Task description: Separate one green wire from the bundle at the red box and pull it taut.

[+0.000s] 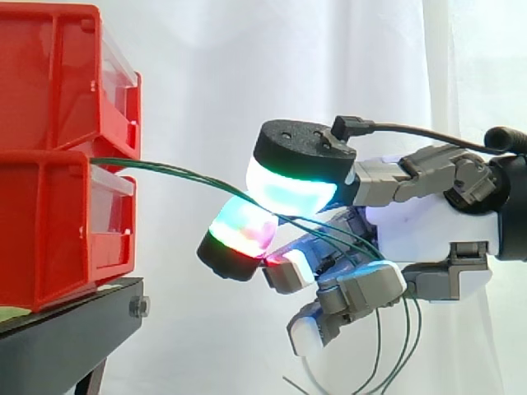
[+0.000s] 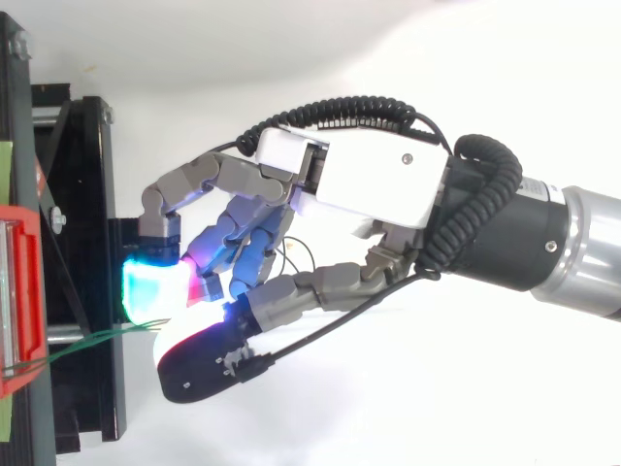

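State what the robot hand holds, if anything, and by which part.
The hand pinches green wires between glowing fingertips, partway along them, out from the red box; their ends hang loose below. How many cannot be told.

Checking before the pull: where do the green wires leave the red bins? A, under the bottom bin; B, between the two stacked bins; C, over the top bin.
B: the green wires emerge from the gap between the upper bin and the lower bin, running to the hand.
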You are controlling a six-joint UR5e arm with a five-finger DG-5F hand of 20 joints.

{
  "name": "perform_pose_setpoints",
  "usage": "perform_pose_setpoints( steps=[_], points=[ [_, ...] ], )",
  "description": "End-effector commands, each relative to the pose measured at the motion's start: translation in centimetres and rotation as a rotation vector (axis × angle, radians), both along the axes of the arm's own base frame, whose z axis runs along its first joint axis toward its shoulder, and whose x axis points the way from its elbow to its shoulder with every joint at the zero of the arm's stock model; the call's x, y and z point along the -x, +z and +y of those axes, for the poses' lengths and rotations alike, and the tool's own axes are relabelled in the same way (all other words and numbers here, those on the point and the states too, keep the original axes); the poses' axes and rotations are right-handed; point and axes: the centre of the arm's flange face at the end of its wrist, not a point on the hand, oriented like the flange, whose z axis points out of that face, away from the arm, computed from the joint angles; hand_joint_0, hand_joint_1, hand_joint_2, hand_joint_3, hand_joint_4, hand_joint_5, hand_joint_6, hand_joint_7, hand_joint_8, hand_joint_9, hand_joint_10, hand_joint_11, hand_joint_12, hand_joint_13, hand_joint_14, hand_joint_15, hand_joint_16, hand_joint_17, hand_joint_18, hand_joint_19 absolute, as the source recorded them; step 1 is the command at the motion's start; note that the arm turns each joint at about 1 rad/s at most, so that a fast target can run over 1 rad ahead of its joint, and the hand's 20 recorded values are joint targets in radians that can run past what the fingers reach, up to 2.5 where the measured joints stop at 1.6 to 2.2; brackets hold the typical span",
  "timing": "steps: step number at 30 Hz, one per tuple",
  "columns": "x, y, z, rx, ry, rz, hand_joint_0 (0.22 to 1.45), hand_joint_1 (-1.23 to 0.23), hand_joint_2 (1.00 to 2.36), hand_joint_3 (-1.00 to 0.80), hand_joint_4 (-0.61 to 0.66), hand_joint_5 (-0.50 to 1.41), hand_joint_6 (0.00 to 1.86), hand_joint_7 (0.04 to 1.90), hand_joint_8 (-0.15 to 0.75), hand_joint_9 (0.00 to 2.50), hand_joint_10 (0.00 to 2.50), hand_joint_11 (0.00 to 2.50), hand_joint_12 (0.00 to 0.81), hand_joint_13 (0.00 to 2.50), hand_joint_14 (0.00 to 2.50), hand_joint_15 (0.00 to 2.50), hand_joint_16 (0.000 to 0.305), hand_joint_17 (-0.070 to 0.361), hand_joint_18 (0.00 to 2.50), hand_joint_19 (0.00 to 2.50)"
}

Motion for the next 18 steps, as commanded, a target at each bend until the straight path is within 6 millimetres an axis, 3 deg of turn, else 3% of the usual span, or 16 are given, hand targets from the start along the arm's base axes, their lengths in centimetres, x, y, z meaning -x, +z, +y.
perform_pose_setpoints(
  steps=[1,5,10,18],
  points=[
    [0.01,-0.01,0.00,0.000,0.000,0.001,0.58,-0.76,1.00,-0.50,0.19,-0.21,0.88,1.01,0.309,1.00,0.02,1.16,0.334,1.44,0.01,1.47,0.054,0.121,0.90,0.51],
    [0.01,0.01,-0.06,0.004,-0.006,0.000,0.52,-0.71,1.00,-0.50,0.20,-0.21,0.88,0.99,0.323,1.02,0.01,1.16,0.346,1.48,0.01,1.47,0.058,0.130,0.94,0.51],
    [-0.01,-0.14,-0.05,0.010,-0.006,0.000,0.49,-0.75,1.00,-0.50,0.20,-0.22,0.88,0.97,0.328,1.05,0.01,1.20,0.360,1.49,0.01,1.48,0.060,0.135,0.96,0.50],
    [0.07,-0.14,0.39,0.012,-0.001,0.005,0.65,-0.87,1.00,-0.50,0.15,-0.23,0.87,1.01,0.289,1.01,0.01,1.21,0.318,1.45,0.01,1.51,0.054,0.121,0.90,0.49]
  ],
)
